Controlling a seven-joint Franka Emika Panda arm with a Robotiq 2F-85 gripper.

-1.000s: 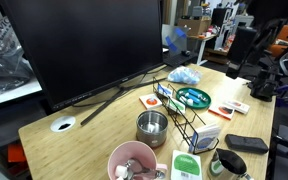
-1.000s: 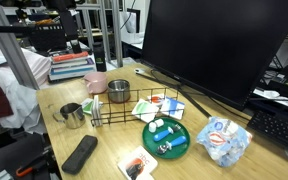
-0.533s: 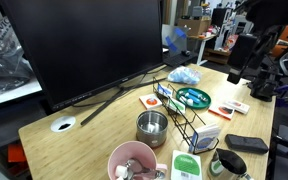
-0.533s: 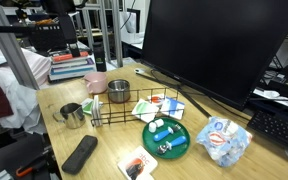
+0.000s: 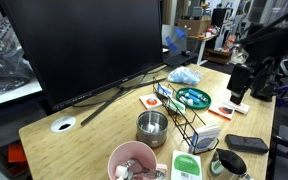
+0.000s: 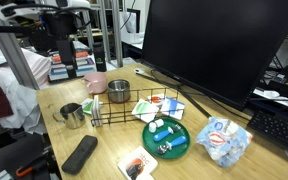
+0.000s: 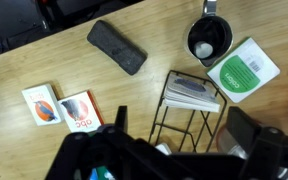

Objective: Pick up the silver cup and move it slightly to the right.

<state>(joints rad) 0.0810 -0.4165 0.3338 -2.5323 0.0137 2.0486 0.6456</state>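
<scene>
Evidently, gripper recorded spread wide with nothing held, in wrist view alone, above wire rack, silver cup found upright on table beside green card, finger spacing unreadable in both exterior views.

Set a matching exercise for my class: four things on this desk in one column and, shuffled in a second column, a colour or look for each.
Things
1. cup
2. bowl
3. plate
4. case

Colour or look
a. green
b. black
c. pink
d. shiny metal, dark inside

Pairs: 1-d, 2-c, 3-a, 4-b
</scene>
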